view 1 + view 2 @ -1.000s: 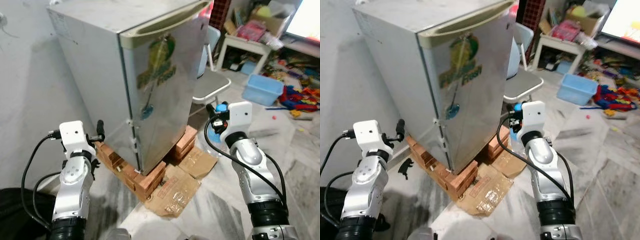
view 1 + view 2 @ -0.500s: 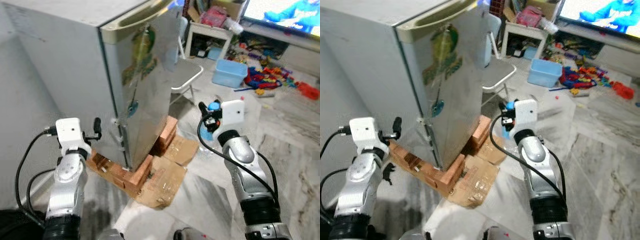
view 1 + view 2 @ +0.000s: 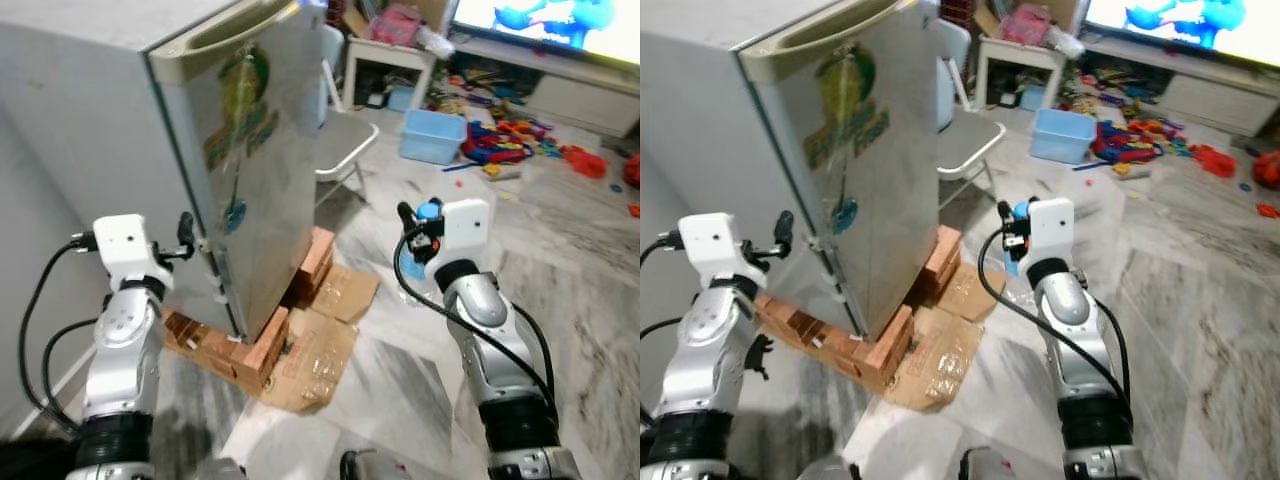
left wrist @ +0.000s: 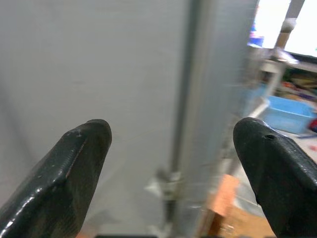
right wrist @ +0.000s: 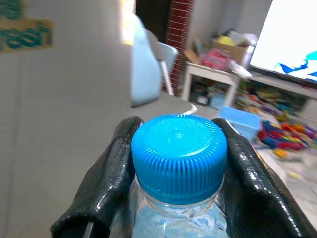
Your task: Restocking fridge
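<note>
The right gripper (image 5: 176, 163) has its jaws pinching a clear bottle (image 5: 179, 148) just under its blue cap, held out beside the closed fridge (image 3: 215, 150). The left gripper (image 4: 171, 163), jaws spread, faces the fridge's side near its door seam. The fridge stands on bricks (image 3: 255, 350) over flattened cardboard (image 3: 320, 350).

Room, as seen from my post:
- Floor (image 3: 600, 280): grey marbled tile, beneath and beyond my right pincer.
- Flattened cardboard (image 3: 318, 350): on the floor, between my two pincers.
- Bricks (image 3: 262, 352): stacked beside the cardboard.
- White chair (image 3: 343, 155): well beyond my right pincer.
- Blue bin (image 3: 432, 136), scattered toys (image 3: 510, 140), lit screen (image 3: 545, 20): farther off.
- Grey wall (image 3: 40, 290): beside my left pincer.
</note>
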Tool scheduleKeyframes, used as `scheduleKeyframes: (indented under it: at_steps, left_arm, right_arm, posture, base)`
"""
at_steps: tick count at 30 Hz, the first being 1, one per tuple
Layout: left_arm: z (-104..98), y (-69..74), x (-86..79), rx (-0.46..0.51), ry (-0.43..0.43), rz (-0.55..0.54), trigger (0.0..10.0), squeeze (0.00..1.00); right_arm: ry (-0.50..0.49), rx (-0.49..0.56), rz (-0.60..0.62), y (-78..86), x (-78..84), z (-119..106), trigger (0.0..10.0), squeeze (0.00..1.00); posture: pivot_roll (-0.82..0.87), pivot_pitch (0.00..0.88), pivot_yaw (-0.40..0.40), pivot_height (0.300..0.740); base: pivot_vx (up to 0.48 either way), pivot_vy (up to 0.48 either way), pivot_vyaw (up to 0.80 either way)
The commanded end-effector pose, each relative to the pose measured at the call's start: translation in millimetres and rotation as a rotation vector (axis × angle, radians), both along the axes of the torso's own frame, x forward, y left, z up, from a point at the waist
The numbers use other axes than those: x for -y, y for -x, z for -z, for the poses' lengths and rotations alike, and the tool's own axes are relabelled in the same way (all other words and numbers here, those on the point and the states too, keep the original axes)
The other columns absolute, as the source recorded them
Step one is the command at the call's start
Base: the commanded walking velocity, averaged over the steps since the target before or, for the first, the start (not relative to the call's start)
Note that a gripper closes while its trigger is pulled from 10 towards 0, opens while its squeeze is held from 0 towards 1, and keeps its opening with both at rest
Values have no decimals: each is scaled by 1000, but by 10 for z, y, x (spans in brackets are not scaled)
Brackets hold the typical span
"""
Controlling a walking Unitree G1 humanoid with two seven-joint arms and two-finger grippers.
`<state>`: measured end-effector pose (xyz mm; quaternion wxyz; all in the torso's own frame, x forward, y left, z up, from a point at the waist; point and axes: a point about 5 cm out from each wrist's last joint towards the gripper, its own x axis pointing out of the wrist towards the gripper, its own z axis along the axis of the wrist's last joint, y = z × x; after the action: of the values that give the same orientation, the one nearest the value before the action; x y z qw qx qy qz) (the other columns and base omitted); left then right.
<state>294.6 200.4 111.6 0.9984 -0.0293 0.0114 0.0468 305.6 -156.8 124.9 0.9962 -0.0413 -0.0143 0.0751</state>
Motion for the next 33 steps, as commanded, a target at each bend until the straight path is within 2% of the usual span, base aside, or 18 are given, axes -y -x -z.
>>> scheduleKeyframes:
  at_steps: [1,5,11,15,19,22,27,30,33]
  left_arm:
    - [-9,11,-42,-4,-9,-4,10000,0]
    - [23,34,-22,-15,-11,3,10000,0]
    - [27,25,50,-15,-9,28,10000,0]
    - [-35,-28,164,-2,-9,115,10000,0]
    - [-63,-53,163,8,-18,128,10000,0]
    - [-128,-63,214,32,-1,209,10000,0]
    - [-140,-59,241,33,-21,240,10000,0]
    - [-128,-54,255,38,-39,258,10000,0]
    - [-109,-31,252,39,-21,240,10000,0]
  right_arm:
    - [-7,52,-5,-13,-39,-124,10000,0]
    - [-3,48,-5,-15,-34,-115,10000,0]
    - [2,46,-11,-43,-33,-119,10000,0]
    - [20,20,-15,-41,-25,-72,10000,0]
    - [24,8,-16,-17,-45,-47,10000,0]
    - [40,-19,-3,58,-27,10,10000,0]
    - [44,-24,-3,88,2,27,10000,0]
    - [46,-33,25,99,55,39,10000,0]
    - [52,-23,15,120,48,-2,10000,0]
  posture:
    - [59,0,-10,740]
    - [61,0,-15,740]
    - [68,0,-31,740]
    - [72,0,-38,740]
    - [65,0,-30,740]
    - [58,0,-13,740]
    - [57,14,-4,740]
    - [47,19,-12,740]
    - [36,16,-17,740]
  base:
    - [0,480,0]
    - [0,410,0]
    - [0,0,0]
    - [0,0,0]
    - [0,0,0]
    - [0,0,0]
    - [0,0,0]
    - [306,0,0]
    - [405,0,0]
